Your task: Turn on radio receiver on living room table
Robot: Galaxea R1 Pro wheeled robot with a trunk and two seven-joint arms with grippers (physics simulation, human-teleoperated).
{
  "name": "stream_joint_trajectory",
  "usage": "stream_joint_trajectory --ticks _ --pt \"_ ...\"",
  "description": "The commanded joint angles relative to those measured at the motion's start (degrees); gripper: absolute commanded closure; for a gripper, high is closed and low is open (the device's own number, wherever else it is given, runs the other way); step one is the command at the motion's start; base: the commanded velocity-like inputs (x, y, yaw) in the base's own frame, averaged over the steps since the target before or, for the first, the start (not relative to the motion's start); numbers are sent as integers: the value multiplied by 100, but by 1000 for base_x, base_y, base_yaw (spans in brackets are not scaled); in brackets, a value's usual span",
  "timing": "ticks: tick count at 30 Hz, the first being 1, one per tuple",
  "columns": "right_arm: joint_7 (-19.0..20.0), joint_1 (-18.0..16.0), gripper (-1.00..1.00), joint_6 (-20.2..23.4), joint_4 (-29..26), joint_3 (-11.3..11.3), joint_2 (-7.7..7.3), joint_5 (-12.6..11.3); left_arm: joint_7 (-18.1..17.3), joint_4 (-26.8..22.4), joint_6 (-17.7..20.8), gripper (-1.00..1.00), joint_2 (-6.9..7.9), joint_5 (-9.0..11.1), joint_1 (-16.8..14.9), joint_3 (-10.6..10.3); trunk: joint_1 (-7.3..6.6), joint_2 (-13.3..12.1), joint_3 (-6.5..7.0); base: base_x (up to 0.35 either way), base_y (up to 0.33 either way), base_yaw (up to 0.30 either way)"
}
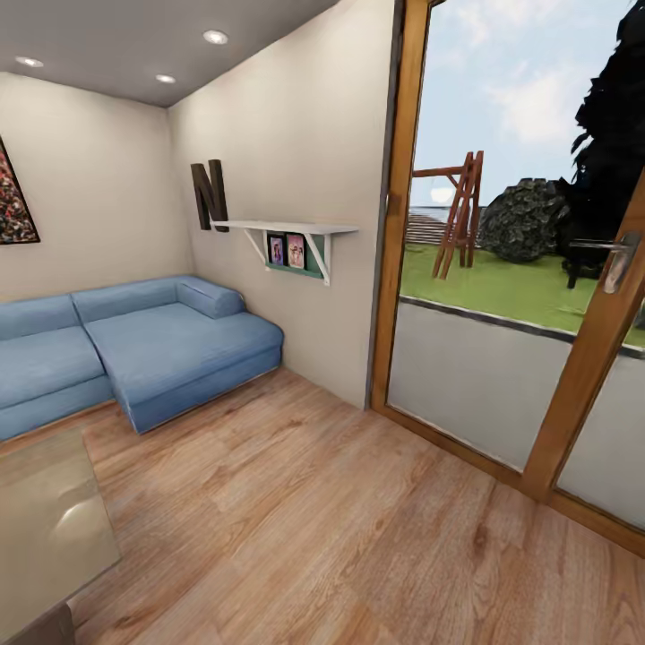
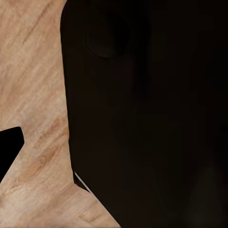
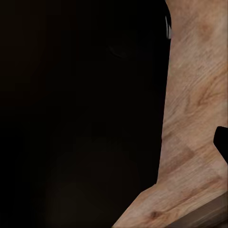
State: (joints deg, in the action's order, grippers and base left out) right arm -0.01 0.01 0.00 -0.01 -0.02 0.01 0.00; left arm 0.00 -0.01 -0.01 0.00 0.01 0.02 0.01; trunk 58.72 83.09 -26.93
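**Head view: in living room, radio not sighted**

Head view takes in the sofa far left, the glass door right, and a corner of the table near left, on the plank floor. No radio on the visible glossy corner; location cannot be told. Wrist views: dark robot body over floor; gripper opening cannot be told. Risk: base turning left could clip the table edge, which lies close.

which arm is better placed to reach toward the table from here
Left, tentatively: the table sits at the head view's lower left, the robot's left side. The radio is not visible yet, and both wrist views show just dark shapes over floor.
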Motion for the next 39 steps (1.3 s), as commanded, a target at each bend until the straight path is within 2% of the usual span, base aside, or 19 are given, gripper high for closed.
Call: stream_joint_trajectory --ticks 1,5,10,21,33,34,39 --pt "-8 -32 -100 -5 -32 -13 33 -1 0 -8 -8 -100 33 8 16 8 1 -1 0 0 0 0" --pt "-8 -31 -100 2 -109 -13 153 -2 0 -8 -8 -100 43 8 16 8 1 -1 0 0 0 0" --pt "-8 -31 -100 -4 -126 -8 212 7 0 -6 -8 -100 44 9 16 8 1 -1 0 0 0 0" --pt "-12 -30 -100 -11 -131 -10 221 9 0 -8 -8 -100 51 8 16 8 1 -1 0 0 0 0" --pt "-17 -28 -100 -397 -140 -16 224 9 0 -8 -8 -100 52 8 16 8 1 -1 0 0 0 0" --pt "-17 -30 -100 -1217 -140 -16 226 9 0 -8 -8 -100 51 8 16 8 1 -1 0 0 0 0" --pt "-17 -31 -100 -1242 -140 -22 229 -2 -17 7 -8 -100 27 29 16 2 1 -1 0 0 0 0"
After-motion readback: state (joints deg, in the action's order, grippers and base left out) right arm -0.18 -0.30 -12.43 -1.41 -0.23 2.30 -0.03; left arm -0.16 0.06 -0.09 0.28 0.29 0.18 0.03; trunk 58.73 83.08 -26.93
